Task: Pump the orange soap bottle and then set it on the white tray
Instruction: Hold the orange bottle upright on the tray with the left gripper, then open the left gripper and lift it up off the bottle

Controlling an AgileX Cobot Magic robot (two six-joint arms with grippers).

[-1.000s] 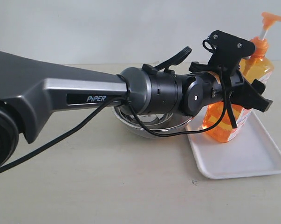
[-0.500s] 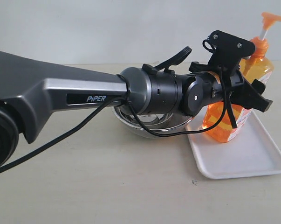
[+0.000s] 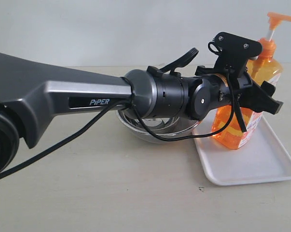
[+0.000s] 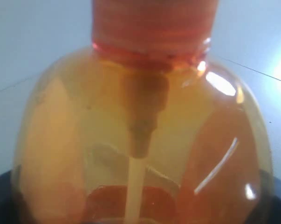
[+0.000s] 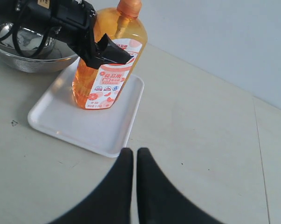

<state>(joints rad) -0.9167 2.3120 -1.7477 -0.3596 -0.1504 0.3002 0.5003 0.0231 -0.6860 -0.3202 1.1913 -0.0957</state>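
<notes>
The left hand [image 5: 105, 51] pinches the orange soap bottle [image 3: 232, 126] at mid-body, its base on the white tray [image 3: 263, 166]. The right hand [image 5: 134, 164], pressed together, hovers above the worktop [image 5: 201, 116].

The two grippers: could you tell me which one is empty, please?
The right gripper: its jaws are shut on nothing, whereas the left gripper clasps the orange soap bottle.

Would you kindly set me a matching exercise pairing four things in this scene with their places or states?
Things:
1. orange soap bottle
2. white tray
3. steel bowl
4. right tool

Places or states:
A. shut, above the table
B. beside the tray, partly hidden by the left arm
C. tilted, gripped by the left tool
D. beneath the bottle

Pairs: 1-C, 2-D, 3-B, 4-A.
</notes>
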